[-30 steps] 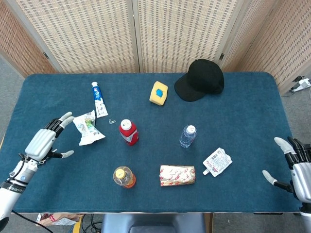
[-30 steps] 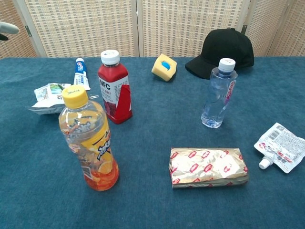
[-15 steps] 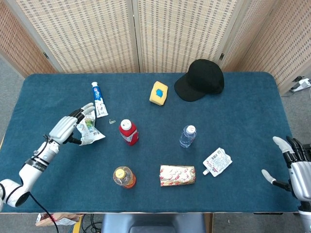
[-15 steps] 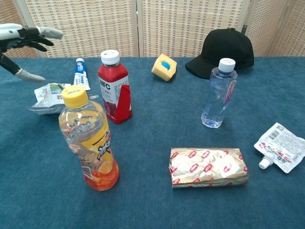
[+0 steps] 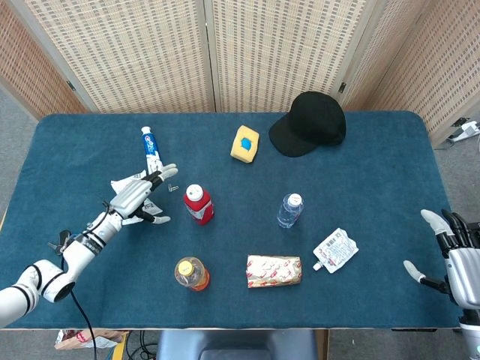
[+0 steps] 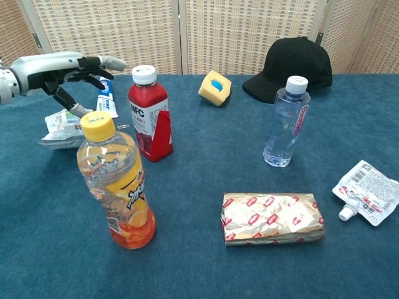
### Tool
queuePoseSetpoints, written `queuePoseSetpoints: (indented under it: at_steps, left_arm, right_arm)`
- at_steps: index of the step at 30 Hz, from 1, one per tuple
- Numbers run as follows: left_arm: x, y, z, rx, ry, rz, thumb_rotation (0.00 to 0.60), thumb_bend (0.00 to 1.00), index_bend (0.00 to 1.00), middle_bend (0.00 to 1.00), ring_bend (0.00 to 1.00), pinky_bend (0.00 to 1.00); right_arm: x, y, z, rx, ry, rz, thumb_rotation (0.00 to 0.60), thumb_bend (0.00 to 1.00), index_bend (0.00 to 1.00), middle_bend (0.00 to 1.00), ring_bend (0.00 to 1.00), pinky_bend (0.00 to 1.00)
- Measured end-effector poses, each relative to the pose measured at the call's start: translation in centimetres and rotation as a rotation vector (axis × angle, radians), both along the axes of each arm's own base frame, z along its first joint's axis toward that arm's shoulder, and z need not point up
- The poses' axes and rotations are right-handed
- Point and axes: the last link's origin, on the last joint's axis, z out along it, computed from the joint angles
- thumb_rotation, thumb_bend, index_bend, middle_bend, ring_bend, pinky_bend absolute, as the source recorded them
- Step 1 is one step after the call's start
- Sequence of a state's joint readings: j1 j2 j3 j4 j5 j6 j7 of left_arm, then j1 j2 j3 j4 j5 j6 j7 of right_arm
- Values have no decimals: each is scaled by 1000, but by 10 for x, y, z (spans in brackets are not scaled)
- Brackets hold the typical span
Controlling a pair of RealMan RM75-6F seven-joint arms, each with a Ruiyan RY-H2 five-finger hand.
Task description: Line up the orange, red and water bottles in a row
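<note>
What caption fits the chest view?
Open left hand nears the red bottle; orange bottle and water bottle wait.

Left robot hand [image 5: 139,197] raised, fingers spread, holding nothing, right robot hand [image 5: 454,252] at right edge, fingers apart

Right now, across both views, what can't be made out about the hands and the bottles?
- Right hand: head view shows it at the frame's right edge, partly cut off; the chest view misses it entirely.
- Left hand: it covers the white packet in the head view, so contact cannot be judged.
- Water bottle label: too small in the head view.
- Orange bottle: blocks the cloth behind it in the chest view.
</note>
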State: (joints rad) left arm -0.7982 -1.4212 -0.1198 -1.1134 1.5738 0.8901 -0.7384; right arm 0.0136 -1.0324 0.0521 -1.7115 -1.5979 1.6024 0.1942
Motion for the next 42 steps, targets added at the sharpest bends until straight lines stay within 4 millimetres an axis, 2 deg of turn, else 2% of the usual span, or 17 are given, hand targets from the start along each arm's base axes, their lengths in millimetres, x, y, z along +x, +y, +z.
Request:
queuePoseSetpoints:
  at_steps: [9, 16, 25, 28, 32, 36, 39, 42]
  left_arm:
    - [15, 10, -21, -50, -52, 21, 600, 114, 0, 0, 77, 149]
    - [24, 14, -35, -88, -87, 38, 600, 114, 4, 0, 128, 184]
    - [31, 18, -49, -114, -127, 56, 600, 114, 116, 57, 192, 260]
    - [31, 17, -54, -121, -128, 54, 600, 114, 150, 78, 209, 322]
    - [31, 16, -61, -122, -137, 53, 600, 114, 234, 158, 273, 423]
    - [33, 17, -67, -120, -140, 50, 600, 114, 261, 171, 285, 479]
    - [35, 19, -71, -118, -155, 54, 600, 114, 336, 231, 336, 558]
    - [37, 21, -72, -108, -178, 60, 600, 115, 393, 275, 370, 596]
  right_arm:
    - [-3, 1, 1, -4, 0, -7, 600, 216, 117, 146, 6, 42]
    - [-4, 0, 2, -4, 1, -10, 600, 217, 116, 147, 6, 42]
    - [-6, 1, 3, -8, -2, -18, 600, 217, 116, 146, 6, 42]
    - [-6, 2, 6, -15, -3, -17, 600, 217, 117, 147, 6, 42]
    - [-6, 3, 9, -23, -2, -20, 600, 217, 116, 146, 6, 42]
    - [-6, 3, 8, -18, -6, -20, 600, 219, 116, 146, 6, 42]
    - [-7, 4, 8, -17, -9, -24, 600, 220, 116, 146, 6, 42]
    - [-7, 4, 9, -23, -9, -22, 600, 220, 116, 146, 6, 42]
